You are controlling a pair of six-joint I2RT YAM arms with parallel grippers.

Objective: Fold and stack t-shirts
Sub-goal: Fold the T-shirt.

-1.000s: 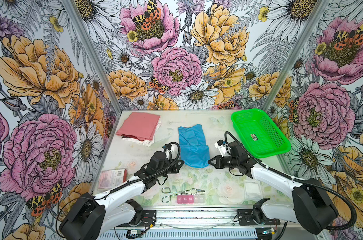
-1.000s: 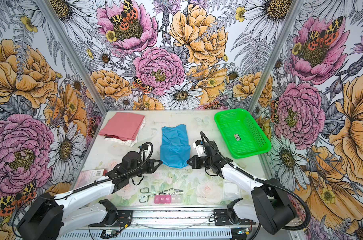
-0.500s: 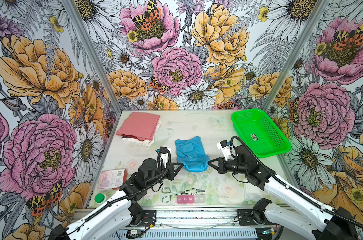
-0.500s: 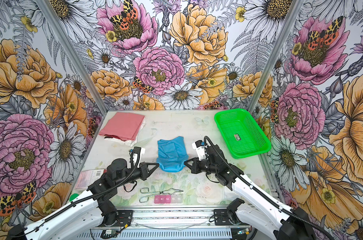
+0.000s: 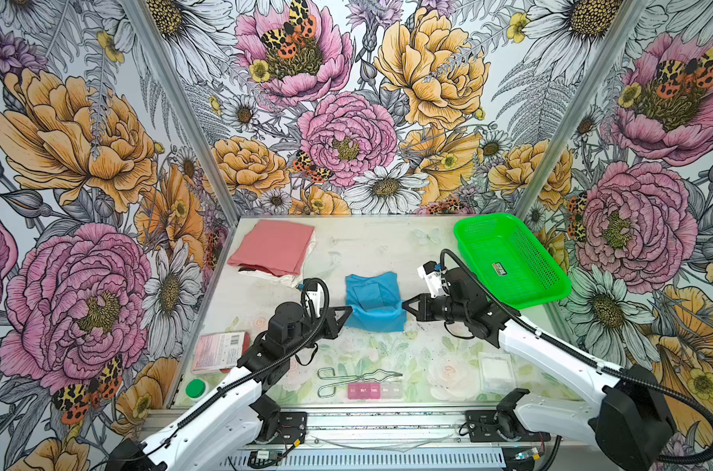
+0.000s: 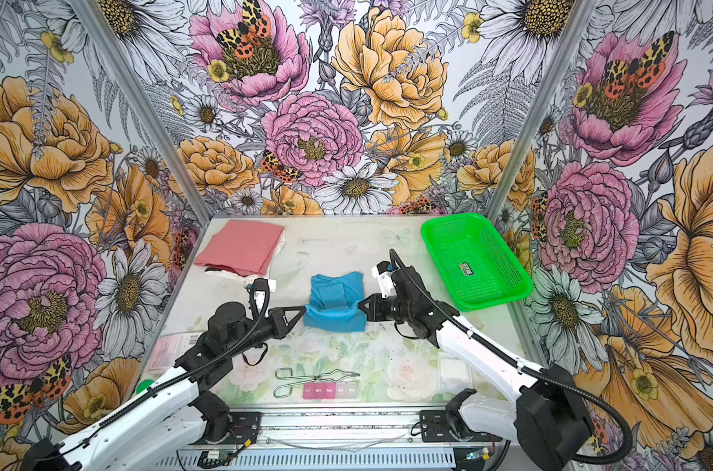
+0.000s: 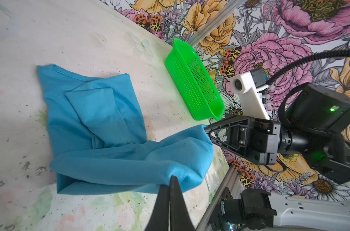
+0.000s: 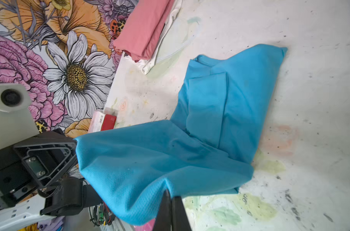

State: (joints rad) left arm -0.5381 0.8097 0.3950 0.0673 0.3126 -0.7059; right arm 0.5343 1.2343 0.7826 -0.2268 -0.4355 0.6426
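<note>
The sky-blue t-shirt (image 5: 374, 297) (image 6: 336, 299) lies mid-table, its near edge lifted off the surface and folded toward the back. My left gripper (image 5: 349, 308) (image 7: 172, 177) is shut on that edge's left corner. On the right corner my right gripper (image 5: 403, 304) (image 8: 170, 192) is shut. Both wrist views show the blue cloth (image 7: 110, 140) (image 8: 190, 144) draped between the two grippers. A folded salmon-pink t-shirt (image 5: 274, 250) (image 6: 240, 246) tops a stack at the back left, with a white shirt (image 5: 277, 276) under it.
A green basket (image 5: 509, 261) stands at the back right. Near the front edge lie metal tongs (image 5: 354, 377), a pink pill organizer (image 5: 373, 390) and a white gauze square (image 5: 496, 370). A red-and-white box (image 5: 220, 350) and a green cap (image 5: 195, 388) sit at the front left.
Both grippers have lifted the blue shirt's near edge and carried it back toward the far side, so the shirt now looks shorter. The pink stack has not moved.
</note>
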